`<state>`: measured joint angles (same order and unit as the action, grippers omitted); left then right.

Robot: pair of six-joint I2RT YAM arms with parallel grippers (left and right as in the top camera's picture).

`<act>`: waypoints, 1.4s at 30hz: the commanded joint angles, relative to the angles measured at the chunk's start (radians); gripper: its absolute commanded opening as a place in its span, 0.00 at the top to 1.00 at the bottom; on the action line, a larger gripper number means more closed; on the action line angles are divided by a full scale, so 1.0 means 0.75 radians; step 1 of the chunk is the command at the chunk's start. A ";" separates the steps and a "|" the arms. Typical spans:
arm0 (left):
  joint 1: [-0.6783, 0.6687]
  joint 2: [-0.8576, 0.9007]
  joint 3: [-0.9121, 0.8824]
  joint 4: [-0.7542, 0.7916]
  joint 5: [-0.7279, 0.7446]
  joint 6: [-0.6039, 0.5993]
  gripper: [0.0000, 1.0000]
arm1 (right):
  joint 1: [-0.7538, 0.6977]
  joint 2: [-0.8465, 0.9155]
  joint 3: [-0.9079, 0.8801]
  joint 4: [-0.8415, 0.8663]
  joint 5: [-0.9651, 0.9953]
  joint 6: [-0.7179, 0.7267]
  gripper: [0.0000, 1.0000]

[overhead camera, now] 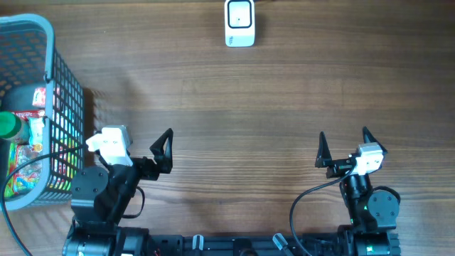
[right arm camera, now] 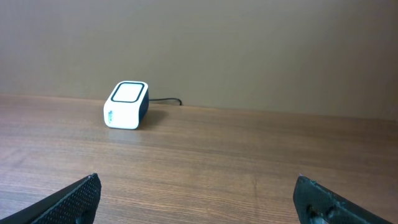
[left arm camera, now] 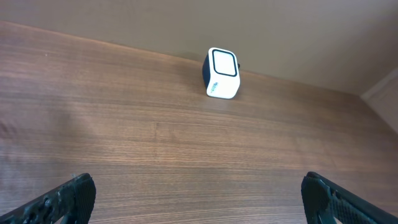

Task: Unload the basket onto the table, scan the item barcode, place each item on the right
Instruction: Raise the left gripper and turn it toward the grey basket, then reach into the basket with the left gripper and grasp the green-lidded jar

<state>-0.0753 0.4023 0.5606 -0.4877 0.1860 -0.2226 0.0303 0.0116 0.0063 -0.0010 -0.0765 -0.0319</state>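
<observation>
Along the near edge of the table [overhead camera: 234,107], the left gripper [overhead camera: 136,144] and right gripper [overhead camera: 344,139] hover well apart. Each has its black fingers spread wide with nothing between them. Just left of the left gripper stands a blue-grey wire basket [overhead camera: 50,43], its mesh wall close beside the arm. Inside lie a green-capped bottle [overhead camera: 7,126], a red-labelled packet [overhead camera: 35,96] and some bright, multicoloured packets [overhead camera: 25,167], crowded together; a dark cable crosses over them. No barcode can be made out on any of them. These items all sit in the basket, clear of both pairs of fingers. Far across the table, near its back edge, the white scanner [overhead camera: 239,23] stands alone, facing the grippers and roughly between them.
</observation>
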 commanded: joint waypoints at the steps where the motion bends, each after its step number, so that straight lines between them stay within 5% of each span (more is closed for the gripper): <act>1: 0.007 0.007 0.048 0.000 0.036 0.021 0.00 | 0.008 -0.006 -0.002 0.002 0.027 -0.024 0.00; 5: 0.008 0.077 0.192 -0.001 0.027 0.149 0.00 | 0.008 -0.006 -0.002 0.002 0.027 -0.024 0.00; 11: 0.008 0.504 0.586 -0.109 -0.004 0.222 0.00 | 0.008 -0.006 -0.002 0.002 0.027 -0.024 0.00; 15: 0.008 0.626 0.614 -0.204 0.131 0.222 0.00 | 0.008 -0.006 -0.002 0.002 0.027 -0.024 0.00; 26: 0.009 0.699 0.706 -0.155 0.121 0.166 0.00 | 0.008 -0.006 -0.002 0.002 0.027 -0.024 0.00; 33: 0.009 0.703 0.739 -0.186 -0.180 -0.084 0.00 | 0.008 -0.006 -0.002 0.002 0.027 -0.024 0.00; 42: 0.074 0.703 0.983 -0.485 -0.599 -0.261 0.00 | 0.008 -0.006 -0.002 0.002 0.027 -0.024 0.00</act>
<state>-0.0650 0.9318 1.2297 -0.8204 -0.1711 -0.3454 0.0303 0.0120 0.0063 -0.0013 -0.0761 -0.0319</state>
